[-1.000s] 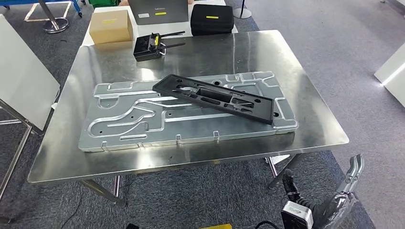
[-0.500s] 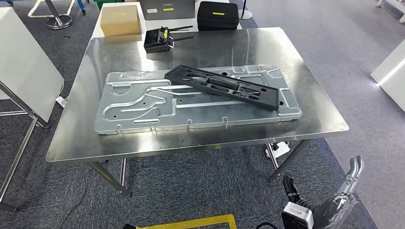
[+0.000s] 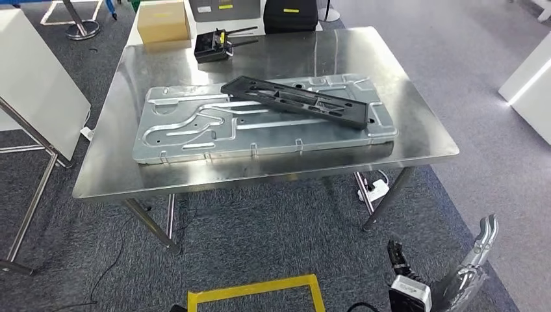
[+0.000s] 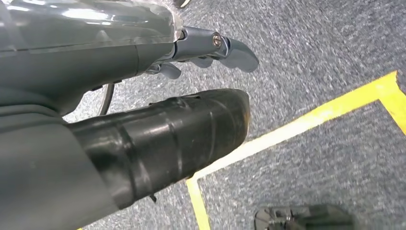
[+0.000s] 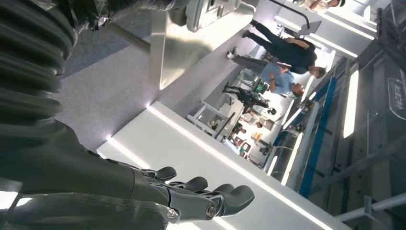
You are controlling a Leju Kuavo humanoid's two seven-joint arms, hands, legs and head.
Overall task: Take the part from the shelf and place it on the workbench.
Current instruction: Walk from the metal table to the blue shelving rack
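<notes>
A long black part with several cut-outs lies slantwise on a large embossed silver plate, which rests flat on the steel workbench. My right hand hangs low at the bottom right, well clear of the bench. In the right wrist view its fingers are stretched out with nothing in them. My left hand hangs over the carpet, its thumb apart from the fingers, holding nothing.
At the bench's far edge sit a black controller with antennas, a cardboard box and a black case. A white board stands left, a white panel right. Yellow floor tape lies near me. People stand far off.
The whole picture has shifted: the bench sits higher and smaller in frame and the yellow tape has come into view, so the camera has moved back. Part and plate lie as before.
</notes>
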